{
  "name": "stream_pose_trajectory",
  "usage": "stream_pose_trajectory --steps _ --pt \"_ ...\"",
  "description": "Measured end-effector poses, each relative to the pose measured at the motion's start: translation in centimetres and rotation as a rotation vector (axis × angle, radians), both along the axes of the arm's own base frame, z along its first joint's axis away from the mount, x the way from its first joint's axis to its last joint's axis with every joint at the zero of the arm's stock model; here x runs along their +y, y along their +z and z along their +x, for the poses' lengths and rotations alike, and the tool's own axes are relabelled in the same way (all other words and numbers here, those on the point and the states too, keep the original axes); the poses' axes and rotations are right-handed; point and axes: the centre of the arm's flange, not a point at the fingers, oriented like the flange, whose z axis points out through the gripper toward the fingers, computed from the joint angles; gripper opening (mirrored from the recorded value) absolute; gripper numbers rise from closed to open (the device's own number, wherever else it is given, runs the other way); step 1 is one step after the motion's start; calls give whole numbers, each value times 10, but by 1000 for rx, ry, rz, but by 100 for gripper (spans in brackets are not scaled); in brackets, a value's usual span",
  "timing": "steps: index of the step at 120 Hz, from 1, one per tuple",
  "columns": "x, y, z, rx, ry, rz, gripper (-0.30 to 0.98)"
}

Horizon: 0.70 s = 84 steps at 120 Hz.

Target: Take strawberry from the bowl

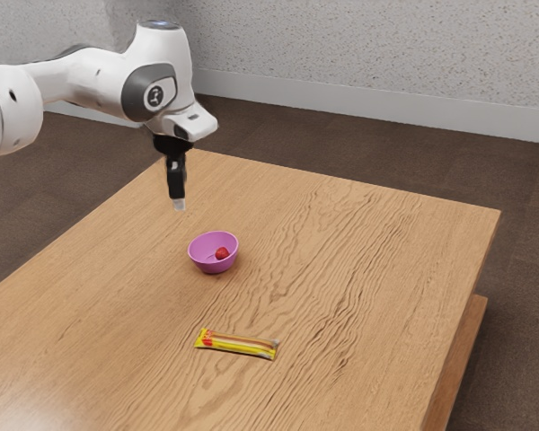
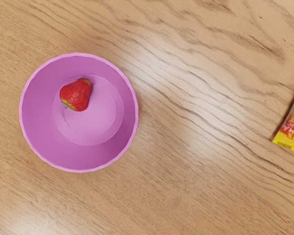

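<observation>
Strawberry: the small red strawberry with a yellow-green end (image 2: 76, 95) lies inside the bowl, on its floor and off-centre, near the side wall.
Bowl: the round pink-purple bowl (image 2: 39, 129) stands upright on the light wooden desk (image 1: 359, 260).
Gripper: the black two-finger gripper (image 1: 179, 205) points down, above the desk and apart from the bowl; how far open it is I cannot tell, and nothing is seen in its hold.
Snack bar: the long, flat bar in a yellow, red and brown wrapper (image 1: 237, 344) lies on the desk, well apart from the bowl; likely no part of this job.
Done: at most the approach, by my judgement.
Left: lining up over the strawberry, lowering, gripping it and lifting it clear of the rim.
</observation>
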Motion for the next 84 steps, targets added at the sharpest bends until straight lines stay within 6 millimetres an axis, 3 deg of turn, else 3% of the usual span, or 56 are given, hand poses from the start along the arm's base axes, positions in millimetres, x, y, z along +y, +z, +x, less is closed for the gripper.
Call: stream_pose_trajectory --steps 23,47,73,84 --pt "-7 -58 30 19 -274 -14 67" --pt "-3 -99 55 21 -469 -27 42" --pt "1 -139 55 10 -622 -33 31" --pt "6 -146 55 -20 -668 -26 29"
